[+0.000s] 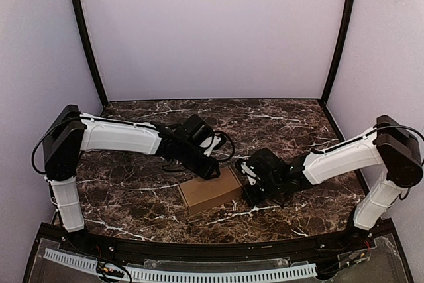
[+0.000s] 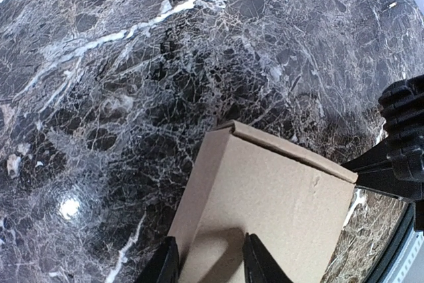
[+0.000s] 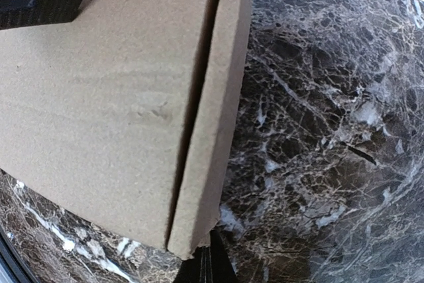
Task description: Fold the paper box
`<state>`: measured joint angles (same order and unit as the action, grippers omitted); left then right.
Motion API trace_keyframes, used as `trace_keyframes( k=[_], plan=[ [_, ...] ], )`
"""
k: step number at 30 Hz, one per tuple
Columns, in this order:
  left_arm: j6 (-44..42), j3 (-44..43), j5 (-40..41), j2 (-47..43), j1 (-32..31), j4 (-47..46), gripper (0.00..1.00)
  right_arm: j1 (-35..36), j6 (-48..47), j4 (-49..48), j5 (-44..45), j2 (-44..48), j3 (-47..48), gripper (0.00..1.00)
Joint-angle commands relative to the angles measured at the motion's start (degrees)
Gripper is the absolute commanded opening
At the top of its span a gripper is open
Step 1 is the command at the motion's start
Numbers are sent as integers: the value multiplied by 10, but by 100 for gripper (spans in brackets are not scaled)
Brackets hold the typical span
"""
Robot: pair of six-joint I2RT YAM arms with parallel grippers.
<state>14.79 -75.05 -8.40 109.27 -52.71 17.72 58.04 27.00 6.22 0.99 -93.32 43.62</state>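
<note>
- Looking down at the marble table (image 1: pixel 132 190), I see the paper box (image 1: pixel 209 190) lying a little askew near the front edge, between the two arms. It already has its box shape, with the lid down.
- The left gripper (image 2: pixel 209 266) rests on the lid near the middle of the box's back edge. Its fingers are spread a little and clamp nothing; only the flat top panel lies under them. I'd guess it is there to pin the lid flat and stop the box sliding.
- The right gripper (image 3: pixel 209 266) is clenched with its fingers pressed together, and nothing is between them. It sits low at the box's right end, just off the bottom corner of the side flap, so it looks placed to nudge that flap home, not to pick anything up.
- From the right wrist view, a dark seam runs between the top panel and the side flap, and the flap stands slightly proud. My guess is that the closing isn't quite finished.
- The far edge of the lid shows a thin folded lip in the left wrist view.
- There is open marble behind the box and out to the left. The front rim is near, so a push toward the back looks safer.
</note>
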Motion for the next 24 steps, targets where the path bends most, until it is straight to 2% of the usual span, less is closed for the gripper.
trace_keyframes(
  k=[1, 10, 16, 24],
  plan=[
    [-20, 14, -38, 17, -9, 3, 32, -9, -32, -54, 9, -20, 20, 0],
    [-24, 23, -49, 27, -20, -5, 31, -17, -71, -134, 41, -35, 26, 0],
    [-21, 32, -59, 30, -30, -17, 30, -31, -104, -177, 19, -40, 17, 0],
    [-14, 33, -50, 27, -37, -18, 30, -44, -124, -171, -8, -12, -10, 1]
  ],
)
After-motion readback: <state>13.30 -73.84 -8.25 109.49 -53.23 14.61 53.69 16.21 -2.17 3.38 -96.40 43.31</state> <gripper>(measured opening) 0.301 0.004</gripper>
